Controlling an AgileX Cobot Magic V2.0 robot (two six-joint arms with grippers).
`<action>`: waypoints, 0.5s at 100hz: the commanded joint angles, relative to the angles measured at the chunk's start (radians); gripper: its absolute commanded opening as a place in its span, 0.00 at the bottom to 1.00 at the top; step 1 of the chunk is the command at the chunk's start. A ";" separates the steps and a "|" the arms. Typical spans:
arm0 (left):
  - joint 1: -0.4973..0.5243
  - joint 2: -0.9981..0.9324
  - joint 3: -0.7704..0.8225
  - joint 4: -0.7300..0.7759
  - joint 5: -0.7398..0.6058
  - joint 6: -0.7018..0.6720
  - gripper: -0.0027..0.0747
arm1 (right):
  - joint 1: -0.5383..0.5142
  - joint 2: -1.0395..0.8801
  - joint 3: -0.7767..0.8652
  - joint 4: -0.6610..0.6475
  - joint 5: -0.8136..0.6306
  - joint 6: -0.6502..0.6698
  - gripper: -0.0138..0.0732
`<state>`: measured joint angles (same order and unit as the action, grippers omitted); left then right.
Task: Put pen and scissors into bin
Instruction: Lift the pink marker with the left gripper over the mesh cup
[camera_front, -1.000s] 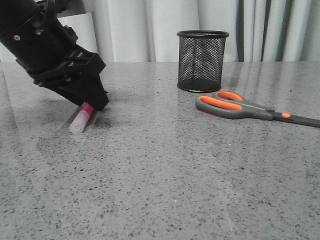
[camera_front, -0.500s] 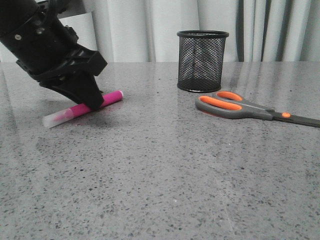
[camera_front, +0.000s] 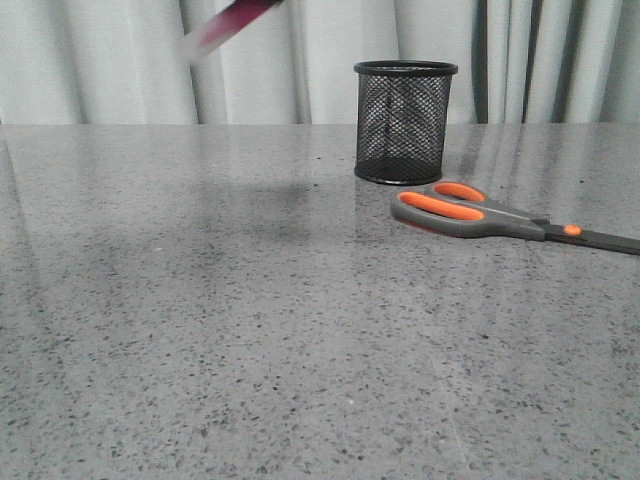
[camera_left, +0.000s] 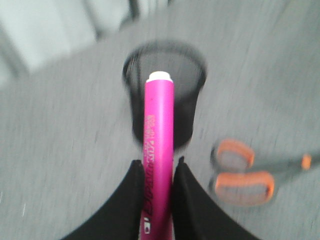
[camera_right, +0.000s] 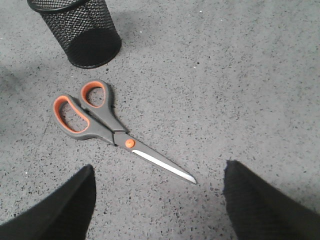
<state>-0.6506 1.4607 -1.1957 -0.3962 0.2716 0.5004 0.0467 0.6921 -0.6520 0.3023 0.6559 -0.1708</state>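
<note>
- Pen (camera_left: 159, 145): pinched between the two fingers of the left claw (camera_left: 157, 172), lifted high off the tabletop (camera_front: 250, 330), blurred in the front view.
- Scissors (camera_right: 100, 125) lie flat on the tabletop just beside the bin (camera_front: 405, 122).
- Right claw (camera_right: 157, 200) hangs spread wide above the scissors, holding nothing.

Bin (camera_front: 405, 122) mouth unobstructed from above. Scissors (camera_front: 470, 210) lie just beside its base; worktop (camera_front: 250, 330) elsewhere passable.
</note>
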 joint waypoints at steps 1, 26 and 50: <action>-0.046 0.022 -0.093 -0.024 -0.176 -0.008 0.01 | 0.002 0.005 -0.037 0.010 -0.055 -0.011 0.72; -0.101 0.221 -0.273 -0.074 -0.399 -0.008 0.01 | 0.002 0.005 -0.035 0.010 -0.053 -0.011 0.72; -0.117 0.381 -0.429 -0.071 -0.430 -0.008 0.01 | 0.002 0.005 -0.035 0.010 -0.053 -0.013 0.72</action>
<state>-0.7569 1.8468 -1.5445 -0.4596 -0.0694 0.5004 0.0467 0.6921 -0.6520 0.3023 0.6582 -0.1708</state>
